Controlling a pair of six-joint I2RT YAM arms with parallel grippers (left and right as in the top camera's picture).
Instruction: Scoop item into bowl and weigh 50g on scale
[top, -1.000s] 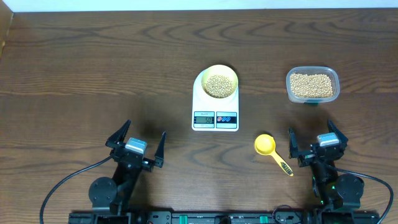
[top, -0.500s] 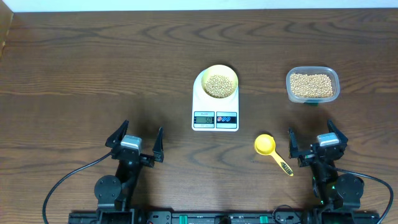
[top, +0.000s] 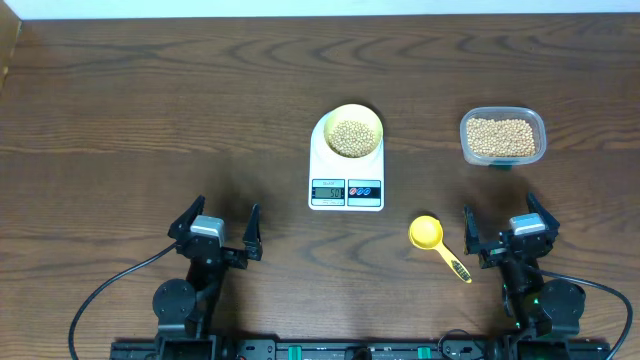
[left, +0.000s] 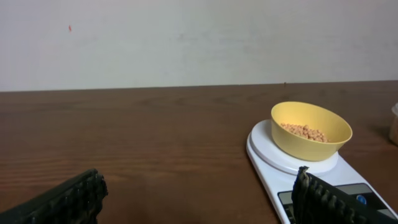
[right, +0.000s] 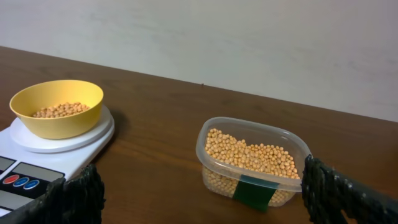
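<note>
My left gripper (top: 220, 224) and right gripper (top: 500, 221) both stand spread wide, pinching nothing, low by the near edge of the table (top: 120, 120), one toward each near corner. The beans (top: 350, 138) are small, round and tan. They lie in a shallow layer in the pale-yellow bowl (top: 329, 120), which sits on the round platform of the white scale (top: 320, 166) near the table's middle. More beans fill the clear tub (top: 463, 130) toward the right edge. The yellow scoop (top: 426, 233) lies hollow side up, just beside my right gripper.
</note>
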